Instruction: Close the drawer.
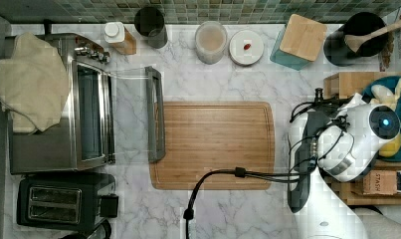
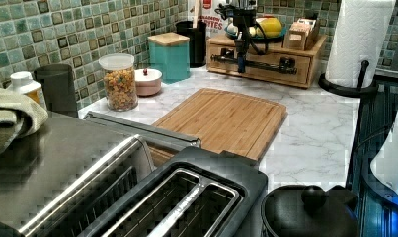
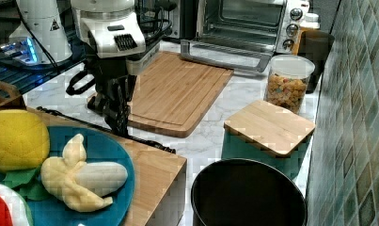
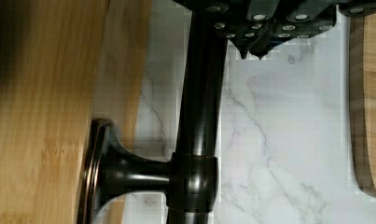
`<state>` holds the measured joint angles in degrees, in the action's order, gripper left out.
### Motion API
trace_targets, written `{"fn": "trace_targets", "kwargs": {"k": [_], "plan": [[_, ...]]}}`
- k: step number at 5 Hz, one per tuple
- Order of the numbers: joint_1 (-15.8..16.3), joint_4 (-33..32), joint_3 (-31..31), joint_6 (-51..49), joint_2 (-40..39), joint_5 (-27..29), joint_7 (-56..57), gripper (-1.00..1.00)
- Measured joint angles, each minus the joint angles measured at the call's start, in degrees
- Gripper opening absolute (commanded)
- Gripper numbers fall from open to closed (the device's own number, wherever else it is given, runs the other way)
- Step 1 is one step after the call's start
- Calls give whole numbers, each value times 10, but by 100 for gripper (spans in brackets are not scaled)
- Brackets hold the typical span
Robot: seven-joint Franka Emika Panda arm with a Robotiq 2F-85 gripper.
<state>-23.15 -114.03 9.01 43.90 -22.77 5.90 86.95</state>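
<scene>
Drawer (image 2: 265,74) in the wooden stand (image 2: 315,59) under the fruit plate looks pretty much pushed in already, claw (image 4: 252,50) pinched nearly shut on nothing right beside its dark handle (image 4: 198,116), so maybe one last nudge left.

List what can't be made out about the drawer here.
- How far the drawer stands out: in the top view, the arm covers it.
- Its inside: in the right view, the box top and plate hide it.
- The handle ends: in the wrist view, cut off by the edges.
</scene>
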Motion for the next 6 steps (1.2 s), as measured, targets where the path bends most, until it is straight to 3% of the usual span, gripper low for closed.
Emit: {"fn": "trace_targets", "kwargs": {"k": [6], "plan": [[12, -8, 10, 10, 3, 0, 0, -100]]}}
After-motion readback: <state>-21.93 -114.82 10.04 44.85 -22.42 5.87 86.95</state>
